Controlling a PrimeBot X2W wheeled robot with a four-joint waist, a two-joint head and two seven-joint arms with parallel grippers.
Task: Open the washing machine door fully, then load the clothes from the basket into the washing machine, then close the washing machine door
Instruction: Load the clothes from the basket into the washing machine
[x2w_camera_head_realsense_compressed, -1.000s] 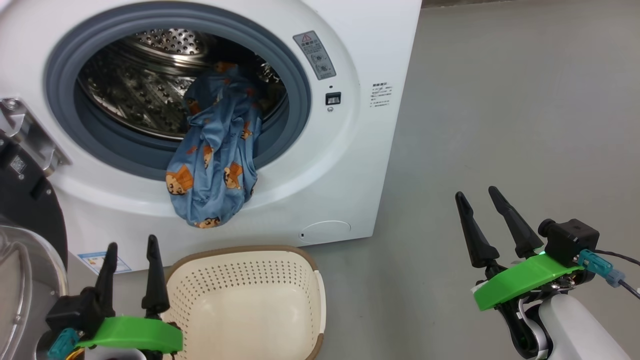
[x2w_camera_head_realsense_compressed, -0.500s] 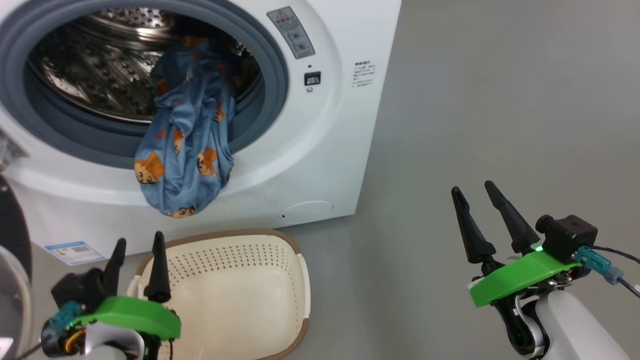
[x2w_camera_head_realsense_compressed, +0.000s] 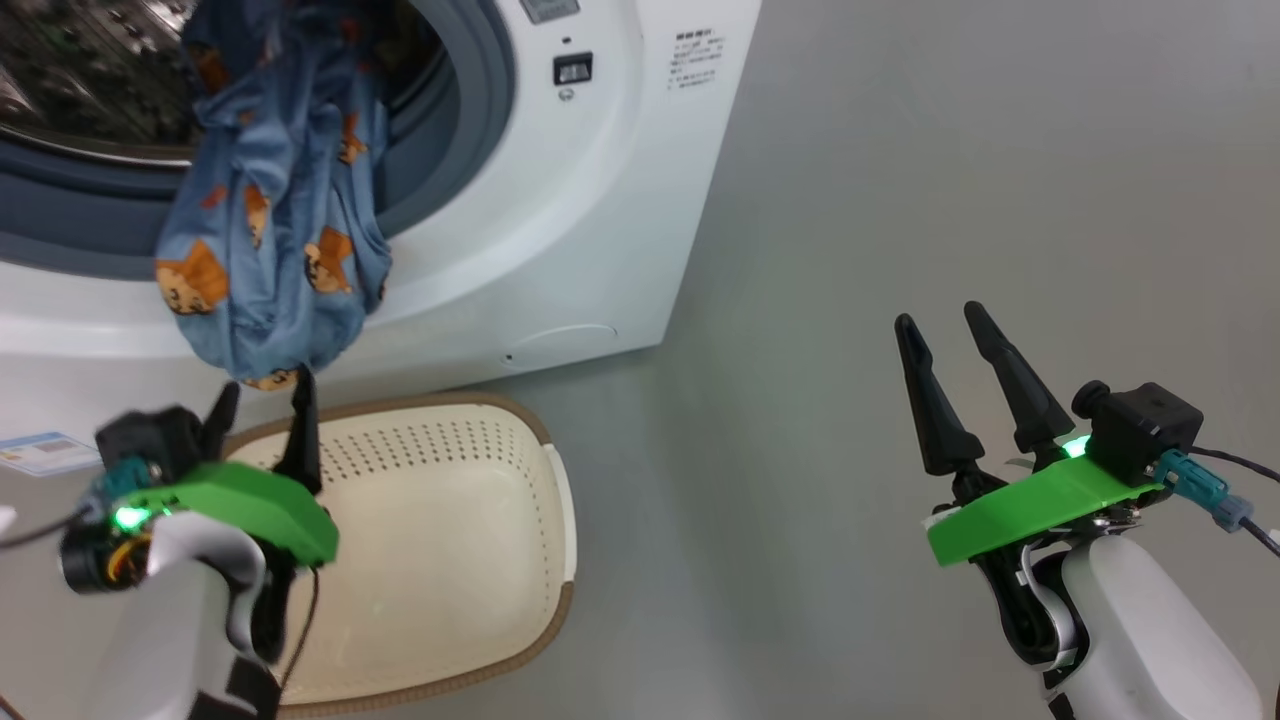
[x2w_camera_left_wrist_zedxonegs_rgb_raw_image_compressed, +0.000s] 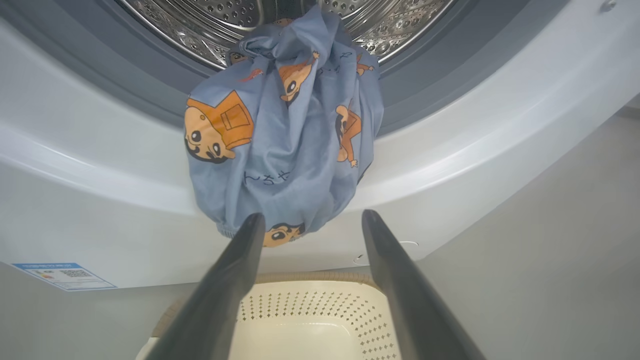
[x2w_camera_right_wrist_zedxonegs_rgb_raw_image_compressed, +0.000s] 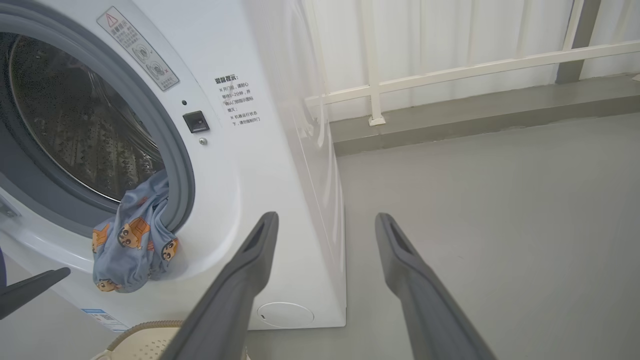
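- The left gripper (x2w_camera_head_realsense_compressed: 265, 395) is hovering at near left by the basket's (x2w_camera_head_realsense_compressed: 560, 480) far left corner, fingers spread and holding nothing.
- The right gripper (x2w_camera_head_realsense_compressed: 940, 318) is hanging at near right over bare grey floor (x2w_camera_head_realsense_compressed: 900, 150), likewise spread and empty.
- The basket is sitting on that floor just in front of the washing machine (x2w_camera_head_realsense_compressed: 580, 220). It seems to be holding nothing, though the left arm is hiding part of it.
- The clothes (x2w_camera_head_realsense_compressed: 270, 240) are hanging out of the drum over the grey seal (x2w_camera_head_realsense_compressed: 470, 120), draping down the white front.
- Far right, a white railing (x2w_camera_right_wrist_zedxonegs_rgb_raw_image_compressed: 450, 70) is running above a raised grey kerb.
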